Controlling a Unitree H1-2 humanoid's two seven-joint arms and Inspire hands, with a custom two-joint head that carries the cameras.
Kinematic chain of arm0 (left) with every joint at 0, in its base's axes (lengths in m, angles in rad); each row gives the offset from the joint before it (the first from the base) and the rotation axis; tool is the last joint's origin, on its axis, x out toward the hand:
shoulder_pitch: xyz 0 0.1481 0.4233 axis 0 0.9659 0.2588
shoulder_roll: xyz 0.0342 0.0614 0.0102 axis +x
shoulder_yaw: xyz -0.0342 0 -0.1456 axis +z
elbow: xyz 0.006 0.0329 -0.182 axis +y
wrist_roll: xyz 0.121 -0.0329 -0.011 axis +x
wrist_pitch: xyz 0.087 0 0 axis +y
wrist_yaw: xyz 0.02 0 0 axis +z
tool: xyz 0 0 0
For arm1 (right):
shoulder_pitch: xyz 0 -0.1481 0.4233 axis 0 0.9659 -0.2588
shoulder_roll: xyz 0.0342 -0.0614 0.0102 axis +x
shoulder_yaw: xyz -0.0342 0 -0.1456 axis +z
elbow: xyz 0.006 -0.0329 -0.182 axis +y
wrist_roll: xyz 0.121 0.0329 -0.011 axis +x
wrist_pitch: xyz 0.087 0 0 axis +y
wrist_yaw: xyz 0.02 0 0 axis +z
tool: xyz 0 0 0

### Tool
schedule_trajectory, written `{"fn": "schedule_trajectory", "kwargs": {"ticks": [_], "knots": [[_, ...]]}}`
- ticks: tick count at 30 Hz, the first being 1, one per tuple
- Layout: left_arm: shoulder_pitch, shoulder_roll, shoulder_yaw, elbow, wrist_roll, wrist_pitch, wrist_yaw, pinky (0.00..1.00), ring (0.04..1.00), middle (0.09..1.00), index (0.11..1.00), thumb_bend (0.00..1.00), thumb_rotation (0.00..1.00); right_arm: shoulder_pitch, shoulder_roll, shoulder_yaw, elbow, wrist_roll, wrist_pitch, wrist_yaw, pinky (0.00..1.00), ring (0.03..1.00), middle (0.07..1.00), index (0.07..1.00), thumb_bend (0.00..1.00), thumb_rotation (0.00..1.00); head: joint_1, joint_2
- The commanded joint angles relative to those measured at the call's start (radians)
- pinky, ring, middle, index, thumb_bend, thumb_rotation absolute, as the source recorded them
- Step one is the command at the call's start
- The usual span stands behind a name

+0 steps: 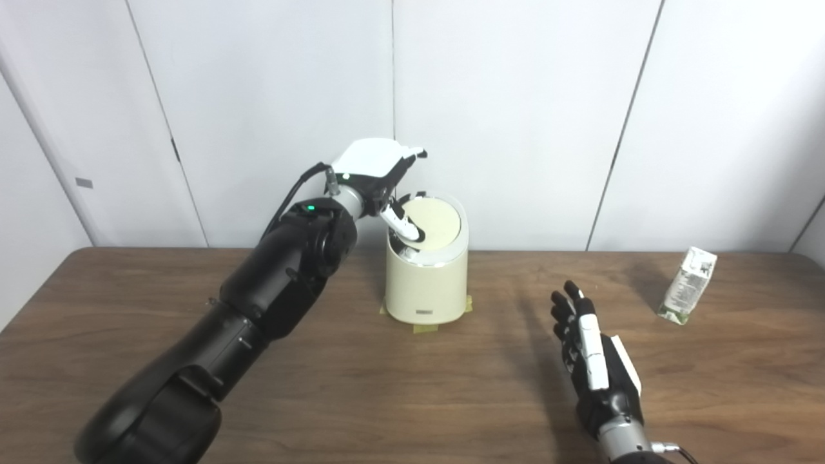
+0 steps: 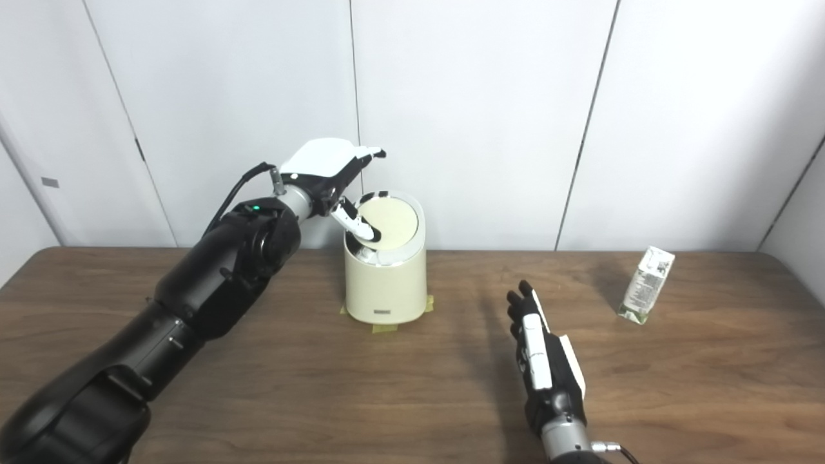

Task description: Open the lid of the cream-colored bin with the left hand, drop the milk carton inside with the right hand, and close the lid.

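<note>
Centrally, toward the far side of a brown wooden table (image 1: 322,386), a cream-colored bin (image 1: 427,283) stood upright on small patches of tape (image 1: 425,327). Its round lid (image 1: 433,223) was shut, lying flush in the rim. The left hand (image 1: 380,169) hovered at the bin's upper left. Its white-backed palm sat above the rim, its fingers (image 1: 412,154) were spread apart over the top, and its thumb (image 1: 403,225) reached down and touched the front-left part of the lid. It gripped nothing; it only touched the lid. The black left arm stretched in from the near left corner.

At the near right, the right hand (image 1: 590,348) was raised just above the table, flat and open, fingers straight and pointing toward the far side, holding nothing and touching nothing. It was well apart from the bin.

Far to the right, the milk carton (image 1: 688,285) stood on the table leaning slightly, white with green print, well apart from both hands. White wall panels (image 1: 515,96) closed the scene behind the table.
</note>
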Motion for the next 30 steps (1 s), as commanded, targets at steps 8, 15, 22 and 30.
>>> {"fn": "schedule_trajectory", "kwargs": {"ticks": [8,15,22,30], "knots": [[-0.032,-0.015,0.093,-0.080,-0.107,0.134,-0.174,0.86,0.922,0.950,0.916,0.91,0.00,-0.040,0.001,0.004,-0.052,-0.005,0.001,-0.005,1.00,0.968,0.954,1.000,0.62,1.00,-0.006,0.008],[-0.044,0.005,0.255,-0.189,-0.242,0.247,-0.278,0.75,0.845,0.878,0.852,0.83,0.03,-0.038,-0.003,0.000,-0.053,0.002,-0.002,-0.003,1.00,0.974,0.959,1.000,0.62,1.00,-0.007,0.003],[0.057,0.001,0.380,-0.307,-0.298,0.243,-0.224,0.75,0.830,0.851,0.895,0.59,0.33,-0.040,-0.021,-0.012,-0.038,0.019,-0.010,0.008,1.00,0.982,0.967,1.000,0.60,1.00,0.000,0.003],[0.241,-0.071,0.500,-0.426,-0.411,0.235,-0.058,0.83,0.874,0.898,0.956,0.47,0.80,-0.034,-0.029,-0.014,-0.049,0.037,0.003,0.018,1.00,0.984,0.973,1.000,0.60,1.00,-0.004,0.004]]}}
